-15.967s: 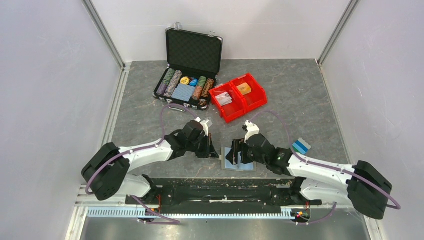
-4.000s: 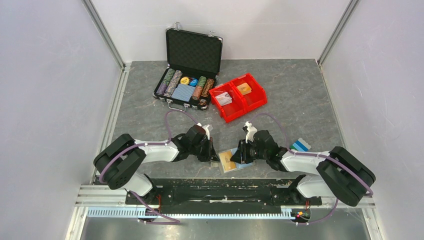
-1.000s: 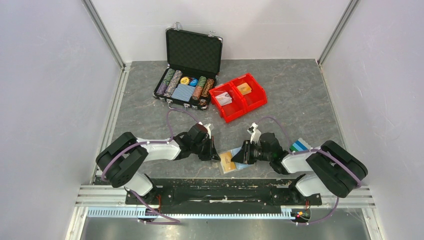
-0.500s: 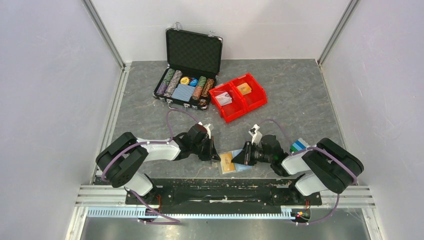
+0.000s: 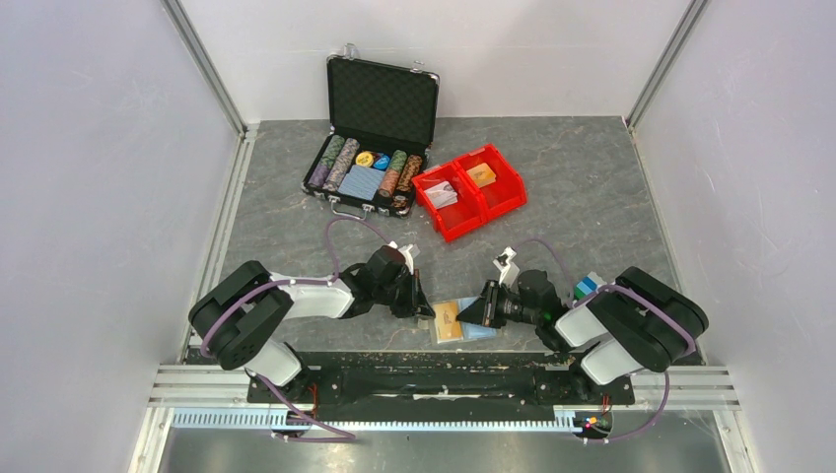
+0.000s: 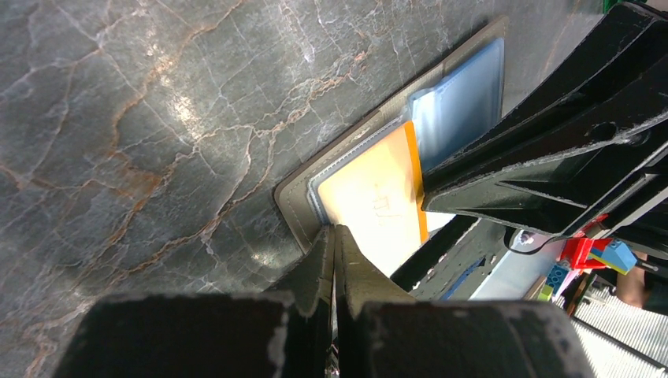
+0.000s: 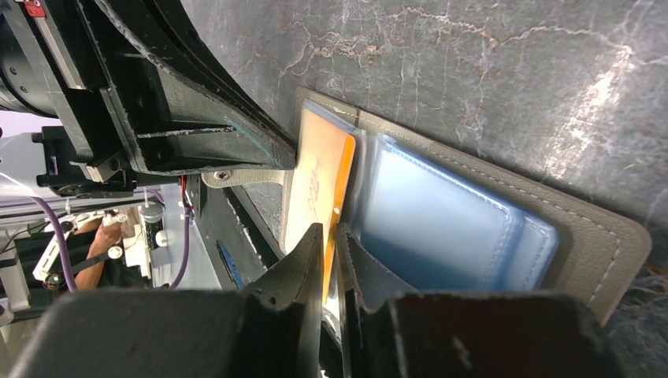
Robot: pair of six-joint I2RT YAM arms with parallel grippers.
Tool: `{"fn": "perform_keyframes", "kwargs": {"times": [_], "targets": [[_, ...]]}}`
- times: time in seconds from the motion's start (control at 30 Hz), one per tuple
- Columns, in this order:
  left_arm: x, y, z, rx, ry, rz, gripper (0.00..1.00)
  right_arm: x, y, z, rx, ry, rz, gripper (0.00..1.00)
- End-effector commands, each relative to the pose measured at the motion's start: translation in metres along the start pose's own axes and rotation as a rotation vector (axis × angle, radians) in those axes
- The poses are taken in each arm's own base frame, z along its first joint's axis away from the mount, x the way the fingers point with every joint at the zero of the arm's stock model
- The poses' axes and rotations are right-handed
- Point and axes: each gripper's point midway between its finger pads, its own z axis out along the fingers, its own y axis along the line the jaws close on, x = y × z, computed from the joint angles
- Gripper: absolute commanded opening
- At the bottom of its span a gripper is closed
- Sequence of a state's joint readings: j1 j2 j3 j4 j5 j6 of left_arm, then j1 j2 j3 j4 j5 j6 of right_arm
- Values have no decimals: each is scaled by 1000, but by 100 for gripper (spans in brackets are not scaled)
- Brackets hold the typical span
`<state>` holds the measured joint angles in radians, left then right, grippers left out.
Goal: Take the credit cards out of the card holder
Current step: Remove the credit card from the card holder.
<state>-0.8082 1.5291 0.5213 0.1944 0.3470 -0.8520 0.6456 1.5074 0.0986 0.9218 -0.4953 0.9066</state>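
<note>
Card holder pinned beneath pressed-together left jaws so right jaws, pinching orange card, can slide it free.

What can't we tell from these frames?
1. Right wrist: whether the right gripper really pinches the orange card; its fingers cover the card's near edge.
2. Left wrist: whether the shut left gripper presses card or card holder; its fingertips hide the contact.
3. Top: loose cards at right, mostly behind the right arm.
4. Both wrists: more cards in the blue pockets? Cloudy plastic.
</note>
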Motion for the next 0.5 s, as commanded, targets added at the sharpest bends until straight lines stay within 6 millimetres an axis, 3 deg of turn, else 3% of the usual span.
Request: {"fn": "perform_keyframes", "kwargs": {"times": [0.0, 0.13, 0.33, 0.47], "targets": [[18, 5, 2, -1, 58, -31, 2, -11, 20, 2, -84, -44, -29, 11], [17, 4, 2, 5, 55, -35, 2, -13, 20, 1, -83, -55, -33, 0], [20, 13, 2, -55, 78, -39, 2, -18, 26, -2, -103, -84, -52, 0], [19, 26, 0, -128, 74, -22, 2, -17, 13, -6, -32, -93, -44, 0]]}}
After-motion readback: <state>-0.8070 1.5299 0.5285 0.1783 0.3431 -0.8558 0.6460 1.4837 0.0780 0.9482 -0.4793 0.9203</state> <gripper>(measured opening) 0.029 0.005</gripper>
